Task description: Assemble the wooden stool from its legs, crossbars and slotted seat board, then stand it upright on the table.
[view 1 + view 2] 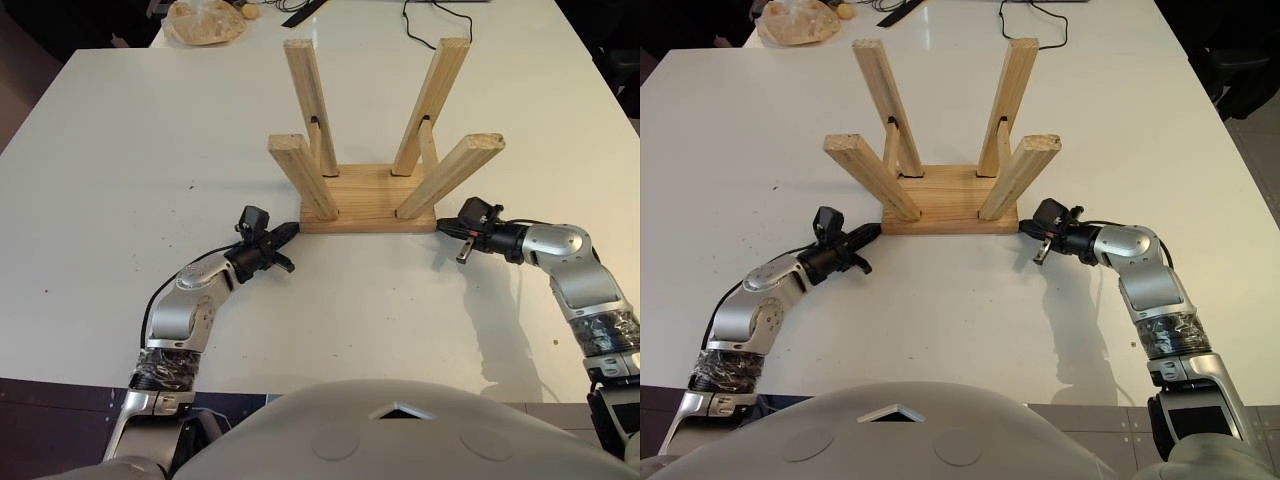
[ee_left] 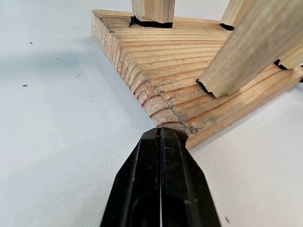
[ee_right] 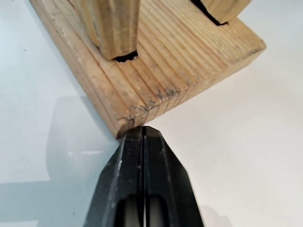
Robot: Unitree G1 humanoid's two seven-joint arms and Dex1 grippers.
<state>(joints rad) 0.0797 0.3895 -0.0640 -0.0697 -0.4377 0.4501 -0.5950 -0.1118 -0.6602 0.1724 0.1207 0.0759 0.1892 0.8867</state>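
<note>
Stool position: the wooden stool is inverted on the white table. Its seat board lies flat on the tabletop, and this board is the reference for all locations below.

Legs: four legs are seated in the board's dark-edged slots and point upward, splaying outward.
- Far-left leg and far-right leg rise from the board's far side.
- Near-left leg and near-right leg rise from the near side, leaning out past the board's left and right edges.

Left gripper: both fingers are pressed together with nothing between them. The tip sits low over the tabletop at the board's near-left corner. The left wrist view shows the tip right at the chipped corner, but whether it makes contact cannot be determined.

Right gripper: its fingers are likewise closed together and hold nothing. The tip sits at the board's near-right corner, seen close up in the right wrist view. Contact is again uncertain.

Other items: a clear bag of pale contents lies well beyond the board's far-left side. A black cable lies well beyond its far-right side.
</note>
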